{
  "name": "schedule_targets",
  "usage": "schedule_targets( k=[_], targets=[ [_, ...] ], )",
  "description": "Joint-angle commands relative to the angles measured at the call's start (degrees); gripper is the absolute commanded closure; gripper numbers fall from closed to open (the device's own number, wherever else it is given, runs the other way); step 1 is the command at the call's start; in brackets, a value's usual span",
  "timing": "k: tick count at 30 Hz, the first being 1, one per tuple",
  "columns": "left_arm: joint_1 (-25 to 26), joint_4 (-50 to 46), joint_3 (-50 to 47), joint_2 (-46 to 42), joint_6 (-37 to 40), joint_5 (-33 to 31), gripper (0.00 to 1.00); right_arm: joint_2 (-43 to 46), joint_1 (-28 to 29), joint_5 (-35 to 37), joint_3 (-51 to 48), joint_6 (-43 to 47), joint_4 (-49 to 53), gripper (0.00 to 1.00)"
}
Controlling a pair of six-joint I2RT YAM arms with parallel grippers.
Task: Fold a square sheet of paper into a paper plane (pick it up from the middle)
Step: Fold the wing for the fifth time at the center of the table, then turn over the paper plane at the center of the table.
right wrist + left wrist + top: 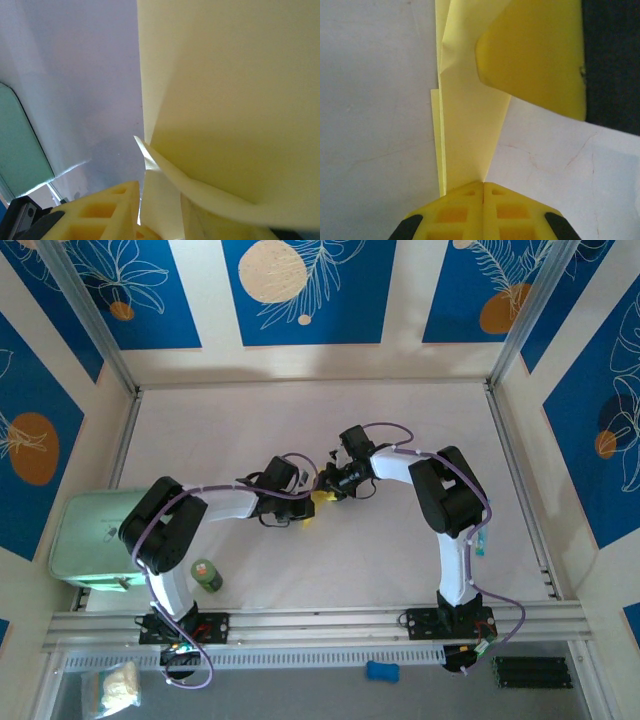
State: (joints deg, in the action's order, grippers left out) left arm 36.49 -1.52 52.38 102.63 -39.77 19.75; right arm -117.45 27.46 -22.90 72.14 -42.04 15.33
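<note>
The paper point(470, 125) is plain pale yellow, the left gripper point(482, 187) brighter yellow, the table point(400, 420) white, the walls point(340, 300) cream with blue panels bearing white leaf outlines and orange or cream discs, the box point(85, 535) mint green, the arms point(225, 505) black and white.

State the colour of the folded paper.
Pale yellow paper, clearest in the left wrist view.
</note>
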Motion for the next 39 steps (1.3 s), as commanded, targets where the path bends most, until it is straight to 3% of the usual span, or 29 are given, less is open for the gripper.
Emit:
schedule_targets(
  k=[1, 29, 37, 39],
  targets=[
    [-0.23, -1.8, -1.68, 1.17, 0.31, -1.98, 0.98, -0.15, -0.77, 2.32, 1.56, 3.44, 3.43, 0.71],
    [-0.22, -2.44, -5.06, 2.58, -0.84, -1.34, 1.0, -10.22, -11.68, 7.68, 16.4, 8.0, 8.62, 0.74],
    [-0.26, -2.0, -2.89, -0.02, -0.84, 0.31, 1.0, -0.96, -11.95, 8.46, 14.17, 8.69, 8.64, 0.74],
    [-0.29, -1.91, -1.04, -2.41, -1.01, 1.14, 0.95, 3.21, -11.21, 10.59, 11.7, 8.59, 9.16, 0.73]
  ],
)
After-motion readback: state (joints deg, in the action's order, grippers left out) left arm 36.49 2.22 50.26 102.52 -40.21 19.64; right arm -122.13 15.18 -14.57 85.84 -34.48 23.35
